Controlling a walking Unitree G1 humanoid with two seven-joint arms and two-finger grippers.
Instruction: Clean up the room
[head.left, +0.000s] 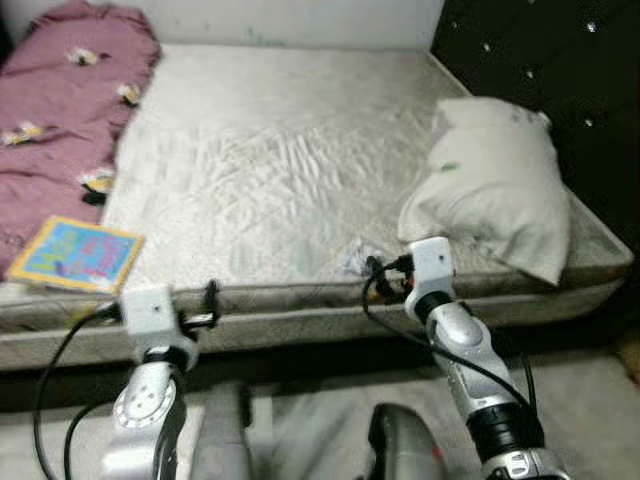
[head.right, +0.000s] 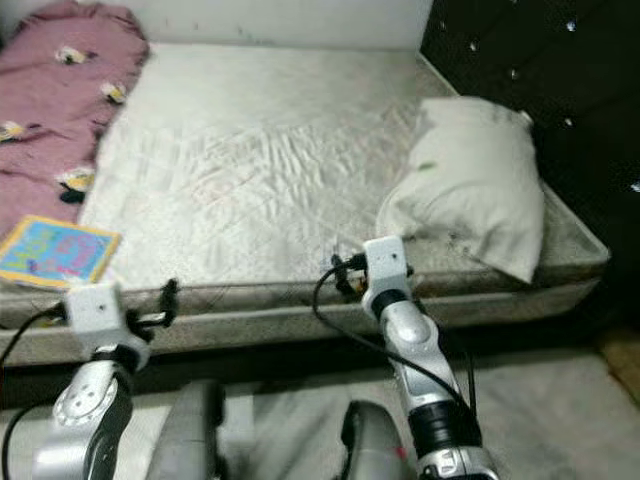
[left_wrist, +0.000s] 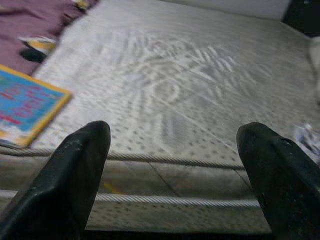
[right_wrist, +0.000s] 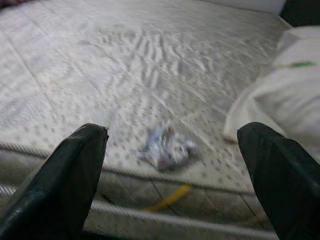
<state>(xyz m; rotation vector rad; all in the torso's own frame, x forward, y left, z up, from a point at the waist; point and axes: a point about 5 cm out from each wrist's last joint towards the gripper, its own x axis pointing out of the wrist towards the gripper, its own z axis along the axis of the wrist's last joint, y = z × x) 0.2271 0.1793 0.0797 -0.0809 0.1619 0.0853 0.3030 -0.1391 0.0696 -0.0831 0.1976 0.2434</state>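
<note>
Bedroom: bare mattress (head.left: 290, 150), pillow (head.left: 495, 185), pink blanket (head.left: 60, 90)

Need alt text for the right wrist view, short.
The right claw, open, faces a crumpled wrapper lying near the front edge of a bare quilted mattress. A white pillow lies beside the wrapper, apart from it.
</note>
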